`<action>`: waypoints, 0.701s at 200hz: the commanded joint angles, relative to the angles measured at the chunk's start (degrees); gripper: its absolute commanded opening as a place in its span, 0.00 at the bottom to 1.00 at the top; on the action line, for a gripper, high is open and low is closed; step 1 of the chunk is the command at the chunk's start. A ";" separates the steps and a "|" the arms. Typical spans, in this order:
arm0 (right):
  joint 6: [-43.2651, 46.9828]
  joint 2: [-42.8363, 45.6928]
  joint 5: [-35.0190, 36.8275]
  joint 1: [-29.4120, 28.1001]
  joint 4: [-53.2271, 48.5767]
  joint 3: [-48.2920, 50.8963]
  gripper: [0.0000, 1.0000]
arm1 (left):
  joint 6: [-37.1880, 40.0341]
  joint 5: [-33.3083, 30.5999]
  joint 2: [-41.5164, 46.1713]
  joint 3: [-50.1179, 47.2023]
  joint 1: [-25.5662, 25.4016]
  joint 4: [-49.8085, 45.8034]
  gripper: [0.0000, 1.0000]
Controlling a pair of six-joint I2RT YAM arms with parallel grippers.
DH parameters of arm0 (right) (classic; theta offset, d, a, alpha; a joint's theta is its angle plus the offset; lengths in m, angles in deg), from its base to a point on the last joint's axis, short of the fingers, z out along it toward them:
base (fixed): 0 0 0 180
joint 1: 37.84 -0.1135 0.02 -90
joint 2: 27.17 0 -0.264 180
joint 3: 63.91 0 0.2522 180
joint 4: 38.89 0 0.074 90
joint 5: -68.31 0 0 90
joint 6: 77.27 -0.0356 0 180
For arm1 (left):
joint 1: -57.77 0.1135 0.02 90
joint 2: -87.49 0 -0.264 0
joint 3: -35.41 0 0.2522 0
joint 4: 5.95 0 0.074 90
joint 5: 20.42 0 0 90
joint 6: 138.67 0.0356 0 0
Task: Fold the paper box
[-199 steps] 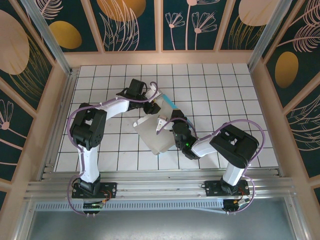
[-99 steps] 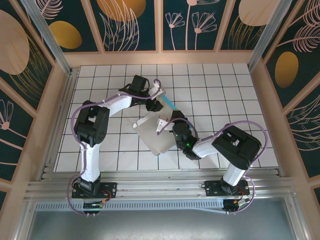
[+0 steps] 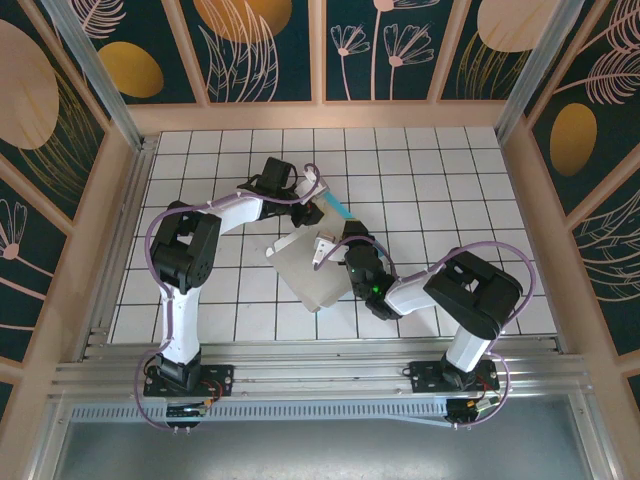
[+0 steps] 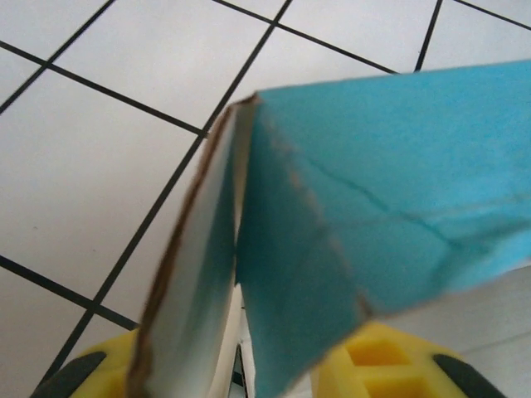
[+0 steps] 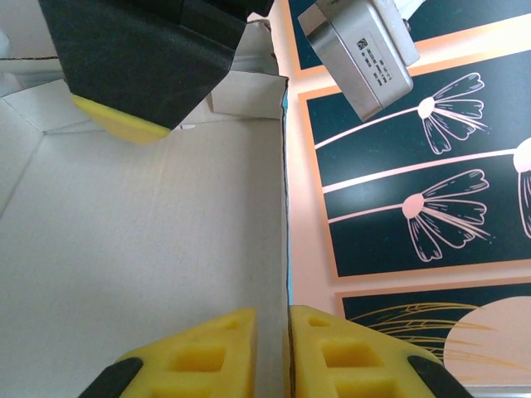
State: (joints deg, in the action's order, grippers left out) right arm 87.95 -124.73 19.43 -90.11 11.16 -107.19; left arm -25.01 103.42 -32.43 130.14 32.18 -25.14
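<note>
The paper box [image 3: 303, 268] lies half-formed at the table's centre, white inside up, with a teal flap [image 3: 339, 209] raised at its far corner. My right gripper [image 3: 333, 246] is shut on the box's right wall, whose thin edge [image 5: 287, 249] runs between the yellow fingers [image 5: 207, 352]. My left gripper [image 3: 314, 206] is at the far corner, partly open. Its yellow fingers [image 4: 382, 361] stand a little apart on either side of two teal flaps [image 4: 373, 182] that meet at a crease. In the right wrist view, the left gripper's black finger with its yellow pad [image 5: 116, 116] hangs over the box's white floor [image 5: 149, 232].
The white tiled table [image 3: 450, 200] spreads out to the right and back. Peach-framed dark floral panels [image 3: 270, 50] wall it in on three sides. An aluminium rail [image 3: 320, 375] runs along the near edge by the arm bases.
My left gripper has slid a little to the right, onto the box's far teal corner, and its forearm has swung in. The box and the right gripper have hardly moved.
</note>
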 commanded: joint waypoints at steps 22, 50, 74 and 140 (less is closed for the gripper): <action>-2.63 -1.19 1.98 -1.70 -0.02 -1.82 0.28 | -1.31 -1.78 0.93 -2.04 -1.18 2.93 0.17; -5.96 1.03 2.29 -2.94 -2.41 -2.97 0.38 | -1.27 -3.83 0.92 -2.78 -1.44 3.99 0.10; -11.84 5.21 2.03 -4.04 -9.57 -5.02 0.53 | -0.90 -4.66 1.35 -3.67 -1.40 4.53 0.07; -42.72 25.27 -14.02 -4.18 -41.86 -11.83 0.72 | -1.51 -4.01 1.27 -4.07 -1.49 5.43 0.06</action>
State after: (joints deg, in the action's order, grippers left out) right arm 61.57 -106.74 14.05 -94.64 -17.60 -116.28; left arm -26.48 99.14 -31.82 127.43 31.09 -19.22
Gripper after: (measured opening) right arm 0.707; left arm 0.068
